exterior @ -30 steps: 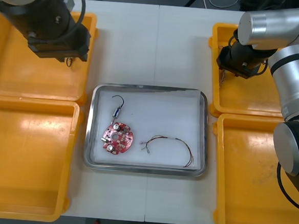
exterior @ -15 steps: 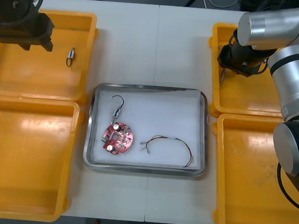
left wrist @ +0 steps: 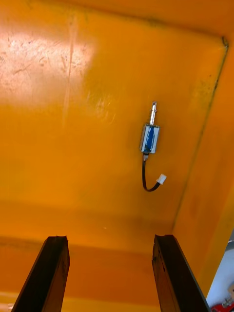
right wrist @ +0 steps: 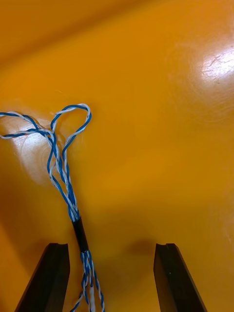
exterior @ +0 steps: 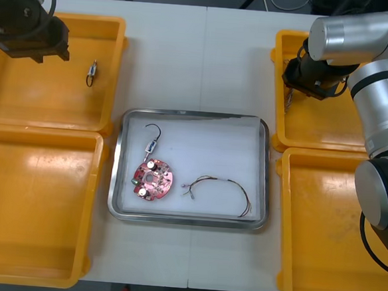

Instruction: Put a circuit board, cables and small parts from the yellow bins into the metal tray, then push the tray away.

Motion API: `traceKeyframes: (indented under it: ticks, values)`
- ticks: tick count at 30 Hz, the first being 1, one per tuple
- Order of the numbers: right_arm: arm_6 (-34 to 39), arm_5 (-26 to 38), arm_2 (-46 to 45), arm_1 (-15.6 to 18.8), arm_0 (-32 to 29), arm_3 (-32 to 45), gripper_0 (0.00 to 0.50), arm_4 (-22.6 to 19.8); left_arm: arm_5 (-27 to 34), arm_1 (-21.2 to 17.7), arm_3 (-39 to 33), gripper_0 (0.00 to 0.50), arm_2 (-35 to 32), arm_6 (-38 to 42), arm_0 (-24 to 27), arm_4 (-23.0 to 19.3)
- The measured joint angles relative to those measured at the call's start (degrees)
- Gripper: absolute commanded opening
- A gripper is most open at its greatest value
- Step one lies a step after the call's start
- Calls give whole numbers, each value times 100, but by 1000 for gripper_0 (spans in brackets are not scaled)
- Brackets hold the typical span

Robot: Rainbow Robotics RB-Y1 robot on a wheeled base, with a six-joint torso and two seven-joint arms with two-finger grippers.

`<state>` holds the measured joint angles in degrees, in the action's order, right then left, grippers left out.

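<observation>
Left gripper: over the middle of the far left bin, above its floor; fingers stand apart, nothing between them.
Loose metal part: lies on that bin's floor near the tray-side wall, ahead of the left gripper and well apart from it. It has a small silver and blue body with a pin at one end, and a short black lead ending in a white plug.
Near left bin: just beside the tray's left rim.
Metal tray: mid-table, between the two pairs of bins; white inside.
Hooked part: a small metal part on a black hooked cable in the tray's left half. Its near end reaches the board's far edge; cannot tell if they touch.
Circuit board: round, red, flat in the tray's near left area.
Thin cable: curves from beside the board toward the tray's near right corner, apart from the board.
Right gripper: in the far right bin by its tray-side wall, low over the floor; fingers spread, holding nothing.
Blue and white cable: twisted and looped on that bin's floor. Its black sleeve and tail run in between the right gripper's fingers, nearer one of them, touching neither.
Near right bin: beside the tray's right rim.
</observation>
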<state>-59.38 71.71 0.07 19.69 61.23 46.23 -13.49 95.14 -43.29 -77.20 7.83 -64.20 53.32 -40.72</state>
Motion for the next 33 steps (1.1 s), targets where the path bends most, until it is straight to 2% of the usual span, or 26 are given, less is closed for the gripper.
traceKeyframes:
  ticks: [6, 15, 20, 21, 22, 23, 26, 28, 29, 30, 31, 33]
  values:
    - [0, -8, 0, 5, -10, 3, 500, -11, -514, 146, 243, 500, 144, 0, 0, 63]
    - [0, -19, 0, 31, -36, 6, 500, -86, -1608, 418, 1055, 500, 538, -1, 1, 128]
    - [0, -34, 0, 48, -55, 14, 489, -131, -2016, 587, 1419, 500, 656, -2, 1, 134]
    - [0, -35, 0, 50, -58, 14, 377, -133, -2081, 621, 1478, 500, 656, -2, 1, 134]
    - [0, -36, 0, 54, -62, 14, 377, -134, -2146, 653, 1536, 500, 656, -2, 1, 134]
    - [0, -36, 0, 59, -71, 13, 216, -135, -2220, 682, 1593, 500, 662, -2, 1, 135]
    - [0, -43, 0, 63, -136, 15, 144, -158, -2468, 731, 1725, 500, 758, -2, 1, 140]
    - [0, -49, 0, 64, -140, 17, 52, -181, -2612, 737, 1778, 500, 873, -2, 1, 143]
    - [0, -52, 0, 64, -140, 17, 27, -192, -2670, 737, 1793, 500, 927, -2, 1, 147]
    - [0, -53, 0, 64, -140, 18, 27, -197, -2729, 737, 1804, 500, 969, -2, 1, 150]
    - [0, -53, 0, 65, -140, 18, 0, -198, -2782, 738, 1816, 500, 1002, -2, 1, 151]
    - [0, -53, 0, 66, -140, 18, 0, -202, -2893, 742, 1840, 500, 1029, -2, 0, 153]
